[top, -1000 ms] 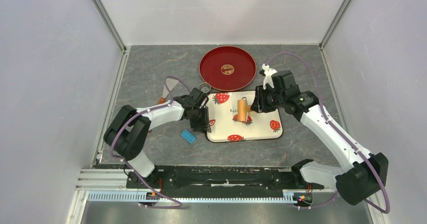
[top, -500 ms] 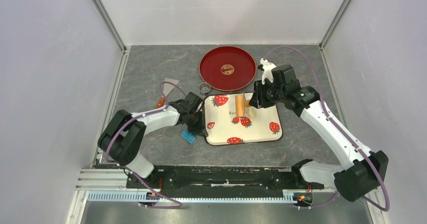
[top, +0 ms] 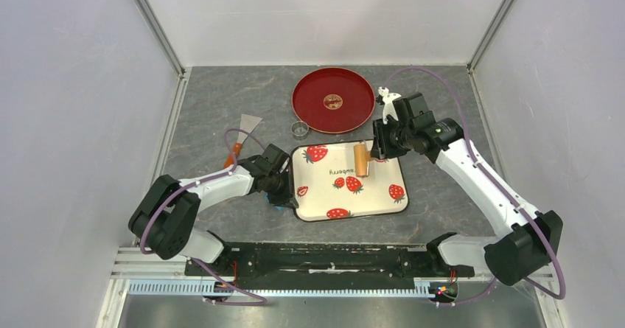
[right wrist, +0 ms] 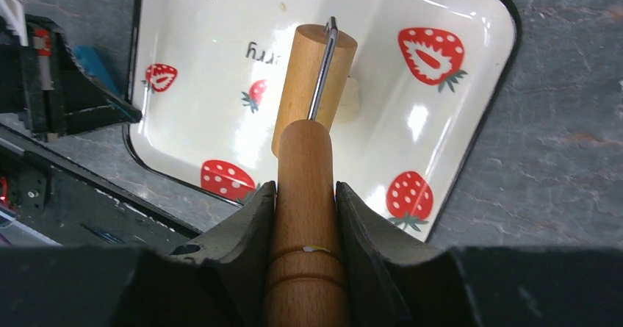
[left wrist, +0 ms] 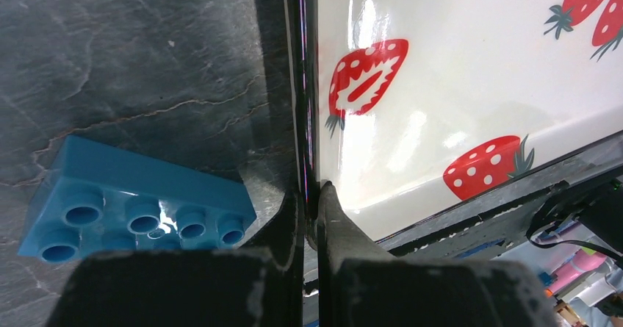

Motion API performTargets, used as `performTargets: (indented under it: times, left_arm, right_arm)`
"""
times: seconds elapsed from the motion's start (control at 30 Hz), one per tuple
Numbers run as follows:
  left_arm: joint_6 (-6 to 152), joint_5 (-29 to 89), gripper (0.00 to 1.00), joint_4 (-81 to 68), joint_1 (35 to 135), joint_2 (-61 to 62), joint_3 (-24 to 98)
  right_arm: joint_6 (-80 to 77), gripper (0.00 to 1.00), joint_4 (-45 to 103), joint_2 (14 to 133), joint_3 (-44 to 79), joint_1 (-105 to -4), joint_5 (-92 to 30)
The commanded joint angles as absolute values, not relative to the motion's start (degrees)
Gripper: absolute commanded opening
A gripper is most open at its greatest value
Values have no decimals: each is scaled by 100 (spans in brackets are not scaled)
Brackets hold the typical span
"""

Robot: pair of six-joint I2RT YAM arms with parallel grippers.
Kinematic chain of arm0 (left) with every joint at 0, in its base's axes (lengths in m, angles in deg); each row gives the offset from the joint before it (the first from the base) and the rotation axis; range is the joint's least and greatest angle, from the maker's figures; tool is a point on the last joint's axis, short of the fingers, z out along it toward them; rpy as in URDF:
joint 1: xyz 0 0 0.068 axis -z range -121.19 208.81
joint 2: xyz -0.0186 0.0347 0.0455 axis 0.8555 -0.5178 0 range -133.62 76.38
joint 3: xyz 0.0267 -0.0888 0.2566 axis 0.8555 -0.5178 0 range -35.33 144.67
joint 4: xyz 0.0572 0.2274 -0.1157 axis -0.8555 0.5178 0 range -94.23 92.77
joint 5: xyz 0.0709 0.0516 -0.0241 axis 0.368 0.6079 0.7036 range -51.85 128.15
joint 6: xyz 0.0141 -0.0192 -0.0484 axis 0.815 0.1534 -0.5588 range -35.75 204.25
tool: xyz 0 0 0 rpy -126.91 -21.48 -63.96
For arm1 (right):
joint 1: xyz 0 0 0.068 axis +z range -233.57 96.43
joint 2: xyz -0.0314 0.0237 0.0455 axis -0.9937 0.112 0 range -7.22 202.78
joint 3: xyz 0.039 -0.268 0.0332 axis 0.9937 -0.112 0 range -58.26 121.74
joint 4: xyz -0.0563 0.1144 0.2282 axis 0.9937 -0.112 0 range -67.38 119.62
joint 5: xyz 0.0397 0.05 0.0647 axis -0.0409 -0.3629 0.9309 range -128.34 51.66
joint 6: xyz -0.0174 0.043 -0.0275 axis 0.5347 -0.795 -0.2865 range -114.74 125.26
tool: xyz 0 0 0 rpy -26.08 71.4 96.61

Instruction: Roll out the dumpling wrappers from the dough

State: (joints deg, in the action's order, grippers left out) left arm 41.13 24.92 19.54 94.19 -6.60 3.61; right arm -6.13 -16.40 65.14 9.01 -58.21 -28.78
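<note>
The right gripper [right wrist: 305,189] is clamped around the roller's wooden handle [right wrist: 303,158]. Just beyond the fingers the barrel [right wrist: 312,77] rests on the strawberry tray [right wrist: 206,106], its long axis running near-to-far. The dumpling wrapper [right wrist: 352,99] peeks out against the barrel's right side, so the next stroke likely goes rightward. The left gripper [left wrist: 312,195] pinches the tray's left rim.

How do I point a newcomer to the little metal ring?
Find the round red plate at the far side of the table. Just off its near-left rim, beyond the strawberry tray's far-left corner, sits the metal ring. It is the only small, shiny hoop; the scraper to its left is flat with an orange handle.
</note>
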Motion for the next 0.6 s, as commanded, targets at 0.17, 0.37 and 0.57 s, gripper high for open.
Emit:
performTargets:
  times: [0.17, 0.37, 0.57]
  left_arm:
    - [4168, 3010, 2, 2206, 9458, -737, -101]
    - [4194, 3071, 2, 2188, 9463, -839, -74]
    - [4188, 3134, 2, 2142, 9459, -853, -108]
  right_arm:
    - [-202, 0, -2457, 6879, 1942, -5817, -3620]
    - [-234, 0, -2889, 7480, 2332, -5819, -3513]
    - [-378, 0, -3054, 7917, 2709, -5818, -3478]
